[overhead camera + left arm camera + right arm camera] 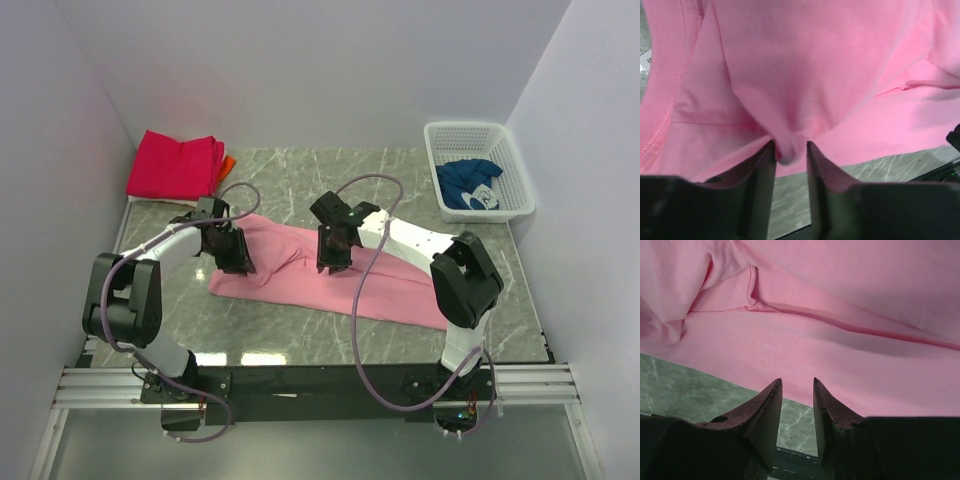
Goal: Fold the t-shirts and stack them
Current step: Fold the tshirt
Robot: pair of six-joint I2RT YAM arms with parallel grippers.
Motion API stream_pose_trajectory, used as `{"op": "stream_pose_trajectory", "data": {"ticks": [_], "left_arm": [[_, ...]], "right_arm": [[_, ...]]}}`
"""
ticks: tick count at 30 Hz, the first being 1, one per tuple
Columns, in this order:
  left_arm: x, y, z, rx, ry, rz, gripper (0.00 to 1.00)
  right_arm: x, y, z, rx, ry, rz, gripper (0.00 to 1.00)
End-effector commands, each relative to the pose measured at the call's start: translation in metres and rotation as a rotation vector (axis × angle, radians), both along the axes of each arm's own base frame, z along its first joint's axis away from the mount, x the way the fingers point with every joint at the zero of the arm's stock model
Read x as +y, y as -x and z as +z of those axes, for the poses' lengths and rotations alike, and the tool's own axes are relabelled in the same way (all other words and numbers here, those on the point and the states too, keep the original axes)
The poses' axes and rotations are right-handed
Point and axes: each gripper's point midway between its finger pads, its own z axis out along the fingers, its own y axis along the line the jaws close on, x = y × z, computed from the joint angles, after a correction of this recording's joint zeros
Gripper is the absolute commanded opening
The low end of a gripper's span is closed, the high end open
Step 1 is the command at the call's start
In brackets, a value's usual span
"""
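Left end effector (790, 145) is closing on a bunched fold of the pink t-shirt (340, 290), which is lying spread across mid-frame on the desk (400, 180). Right end effector (796, 382) is sitting at that shirt's edge, jaws narrowly parted; it's not gripping cloth. Magenta-red t-shirt (175, 165) is lying folded upper left, orange t-shirt (229, 163) peeking out beside it. Blue t-shirt (470, 185) is lying in the basket (520, 170), upper right.
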Motion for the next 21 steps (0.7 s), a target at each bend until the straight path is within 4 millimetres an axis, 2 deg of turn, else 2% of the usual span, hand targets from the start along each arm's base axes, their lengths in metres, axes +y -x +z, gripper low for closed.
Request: {"op": "stream_pose_trajectory", "data": {"ticks": [1, 2, 6, 15, 21], "left_arm": [[-0.005, -0.011, 0.007, -0.026, 0.018, -0.016, 0.28], [-0.004, -0.012, 0.007, -0.027, 0.01, -0.016, 0.18], [-0.003, -0.023, 0.009, -0.035, 0.012, -0.008, 0.0], [0.01, -0.076, 0.021, -0.058, 0.088, 0.142, 0.0], [0.005, -0.088, 0.01, 0.005, 0.178, 0.165, 0.0]], "right_arm": [[0.007, 0.0, 0.011, -0.027, -0.023, -0.001, 0.39], [0.006, 0.0, 0.012, -0.028, -0.024, -0.002, 0.39], [0.014, -0.006, 0.016, -0.036, -0.033, 0.004, 0.39], [0.05, -0.012, 0.027, -0.045, -0.125, 0.037, 0.39], [0.091, -0.014, 0.029, -0.04, -0.234, 0.079, 0.39]]}}
